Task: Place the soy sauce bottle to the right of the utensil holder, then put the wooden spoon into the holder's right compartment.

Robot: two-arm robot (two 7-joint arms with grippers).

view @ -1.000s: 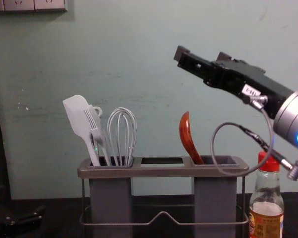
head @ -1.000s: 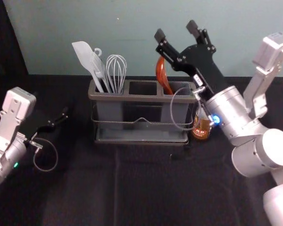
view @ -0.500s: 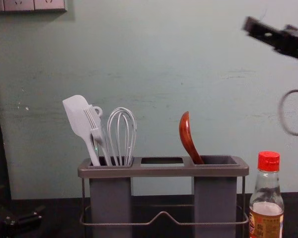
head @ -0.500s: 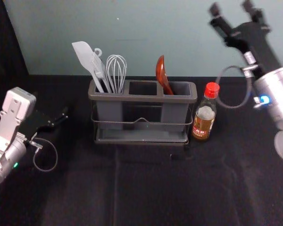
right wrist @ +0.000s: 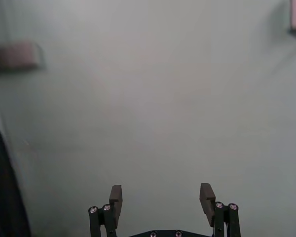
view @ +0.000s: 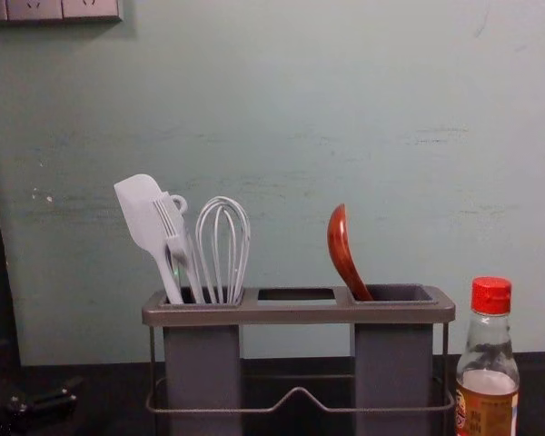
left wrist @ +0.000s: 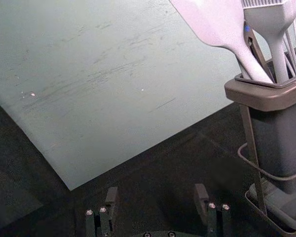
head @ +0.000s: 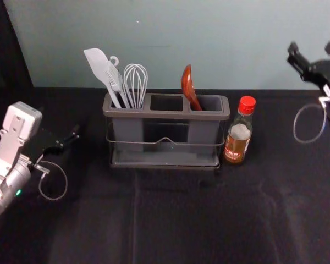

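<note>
Wooden spoon (head: 188, 82) seated in right compartment, right gripper (head: 312, 49) released

The jaws of the right gripper are spread wide with nothing clasped between them; it is held raised at the head view's upper right, well apart from the utensil holder (head: 165, 114). The left gripper (head: 71, 136) is parked at the head view's left, its jaws also spread.

The spoon is stood in the holder's right compartment, bowl up, tilted toward the left. Just beside the holder's right end, the soy sauce bottle (head: 238, 146) is set upright, topped by its red cap. By the left compartment are held a pale spatula (head: 99, 65), a brush (view: 174, 227) and a whisk (head: 136, 82), handles down. The holder is supported on a dark cloth (head: 181, 220), backed by a grey-green wall (head: 209, 33).
</note>
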